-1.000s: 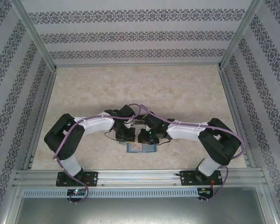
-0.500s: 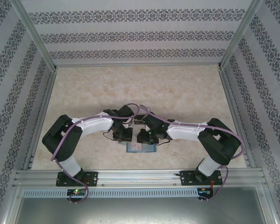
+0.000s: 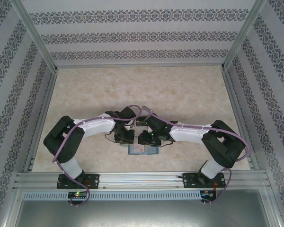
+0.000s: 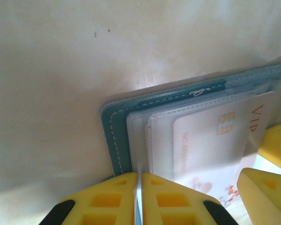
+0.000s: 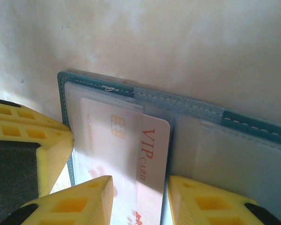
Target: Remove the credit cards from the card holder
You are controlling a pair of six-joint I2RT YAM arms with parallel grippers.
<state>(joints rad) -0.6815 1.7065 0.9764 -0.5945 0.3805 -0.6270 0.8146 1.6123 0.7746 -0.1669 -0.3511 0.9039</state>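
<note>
The soft teal-blue bifold card holder [image 5: 187,104] lay open on the pale marbled table [image 4: 56,70], close to the arms' bases. A pale white plastic credit card with a chip and red VIP lettering [image 5: 117,145] lay in one of its clear sleeves. The left gripper [image 4: 139,183] had its jaws closed on the thin edge of the holder's inner sleeve. The right gripper [image 5: 140,187] stood with jaws apart, astride the card's near end. The card looked light, stiff and slick, and the sleeve soft and clingy. A pinch across the card's near end, drawn straight along the pocket, seemed best, or the card could slip or drag the holder with it.
</note>
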